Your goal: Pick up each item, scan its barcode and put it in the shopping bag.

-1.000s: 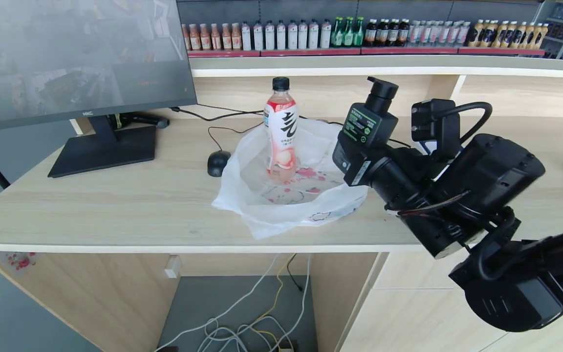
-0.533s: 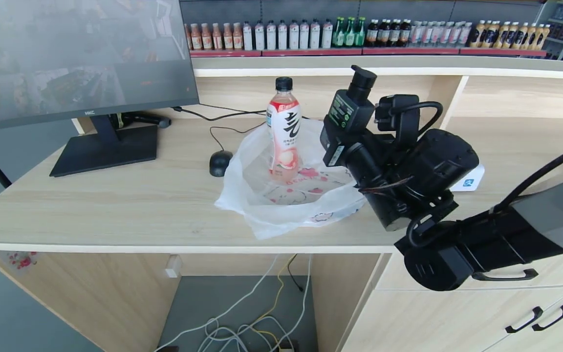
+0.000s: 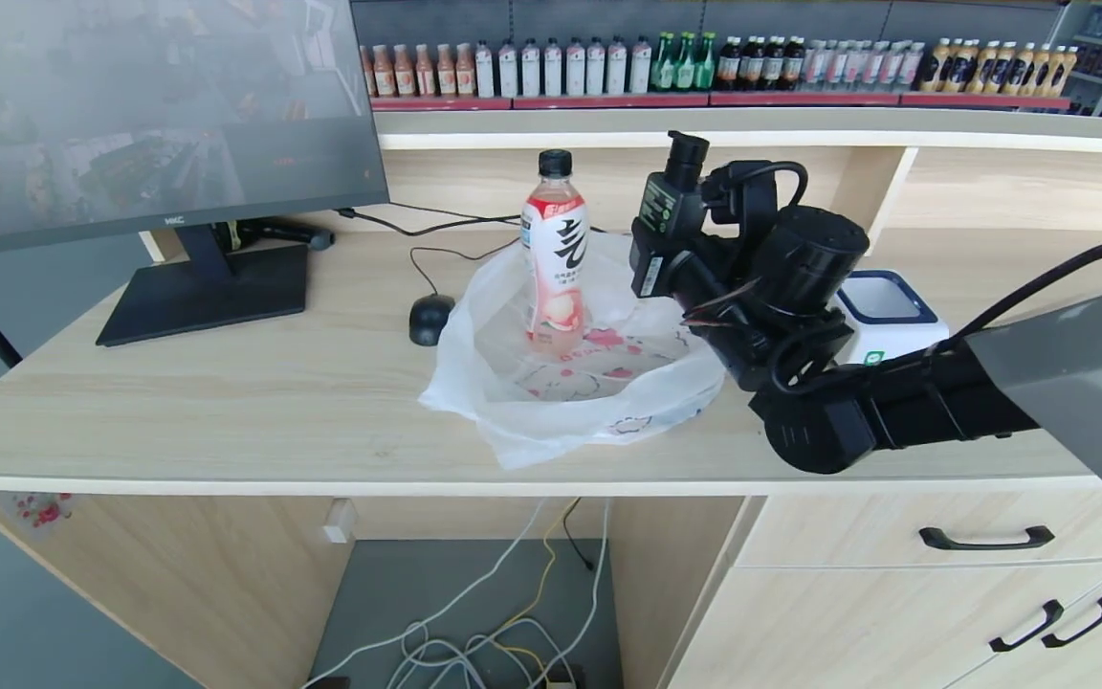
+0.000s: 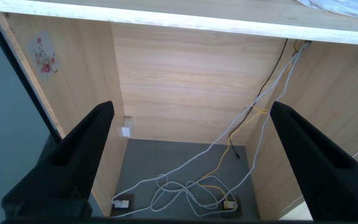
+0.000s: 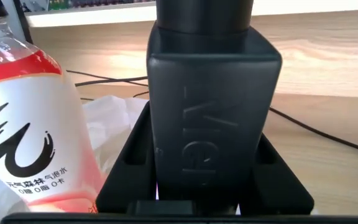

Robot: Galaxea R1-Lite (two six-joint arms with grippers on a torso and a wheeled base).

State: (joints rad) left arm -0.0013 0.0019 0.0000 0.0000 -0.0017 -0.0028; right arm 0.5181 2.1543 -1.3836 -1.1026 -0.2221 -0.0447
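Under the counter (image 3: 226, 402) edge, left gripper (image 4: 191, 112): fingers spread wide with nothing between them; loose cables (image 4: 191, 186) lie on the floor beyond it.
Right gripper (image 3: 690, 277): clamped on the black bottle (image 3: 658, 206), which it grips by the lower body and holds above the counter.
Black bottle: nearly upright, cap at the top and green label showing. It hangs over the right rim of the shopping bag (image 3: 551, 421).
Shopping bag: white, open and slumped on the counter, below the Right gripper and to its left.
Peach drink bottle (image 3: 553, 258): stands upright inside the shopping bag, near the held bottle on its left and not touching it.
Scanner (image 3: 881, 301): a white box with a blue-rimmed window, on the counter just to the right of the Right gripper and partly hidden by that arm.
Mouse (image 3: 429, 319): farther left, beside the bag's left edge.
Monitor (image 3: 149, 115): well to the left.
Shelf (image 3: 704, 96): far behind the gripper, lined with drinks.
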